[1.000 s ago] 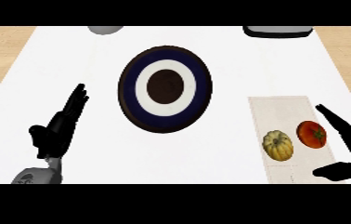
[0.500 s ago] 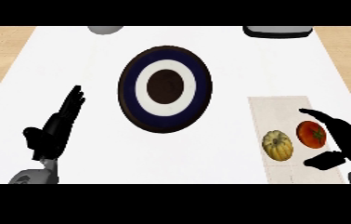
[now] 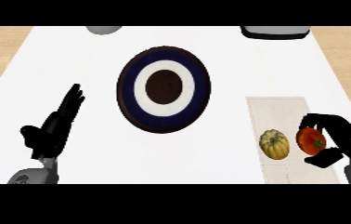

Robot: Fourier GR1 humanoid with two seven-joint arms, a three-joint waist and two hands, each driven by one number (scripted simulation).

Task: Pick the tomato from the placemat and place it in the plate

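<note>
While its fingers and thumb curl around the tomato (image 3: 311, 141), the right hand (image 3: 334, 141) sits at the right edge of the view, over the placemat (image 3: 281, 108). The fingers arch over the top of the red fruit and the thumb comes under its lower side, so the hand is closed on it. The tomato is on the right part of the placemat. Just beside it, to the left, lies a small yellow squash (image 3: 274, 144). Well apart, near the middle of the white surface (image 3: 82, 51), stands the plate (image 3: 164, 89) with dark blue, white and brown rings. The left hand (image 3: 55, 128) rests at the lower left, fingers straight.
</note>
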